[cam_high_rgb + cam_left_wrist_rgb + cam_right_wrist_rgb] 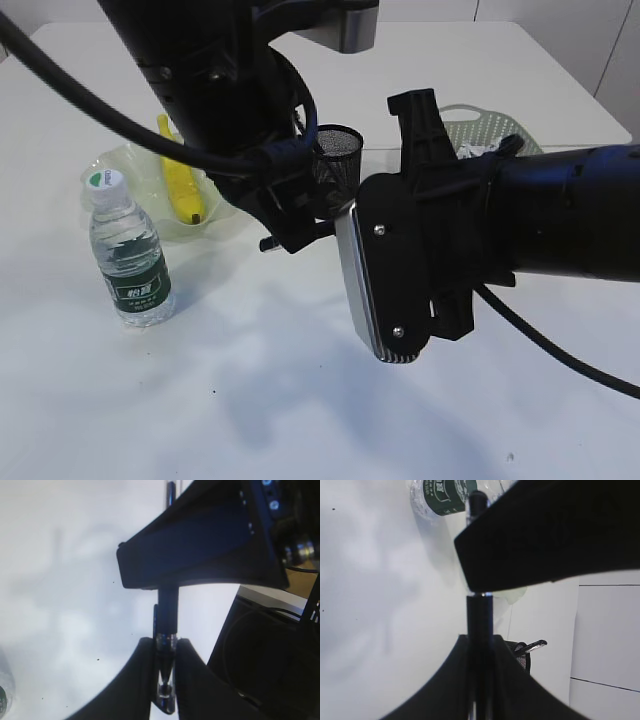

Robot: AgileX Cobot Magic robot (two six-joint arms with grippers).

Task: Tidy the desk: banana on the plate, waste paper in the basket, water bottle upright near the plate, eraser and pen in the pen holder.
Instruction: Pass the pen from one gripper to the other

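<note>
Pinching one dark pen from both ends, the left gripper and right gripper meet above the white table, just near the mesh pen holder. At the left, a water bottle stands upright; its green label's writing is in Chinese. Behind it, the banana lies on the pale plate. A green basket sits far right.

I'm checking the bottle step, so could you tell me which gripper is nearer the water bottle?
Left. The left gripper is just right of the water bottle, by the plate, clamped on the pen; the right gripper grips that pen from farther right.
</note>
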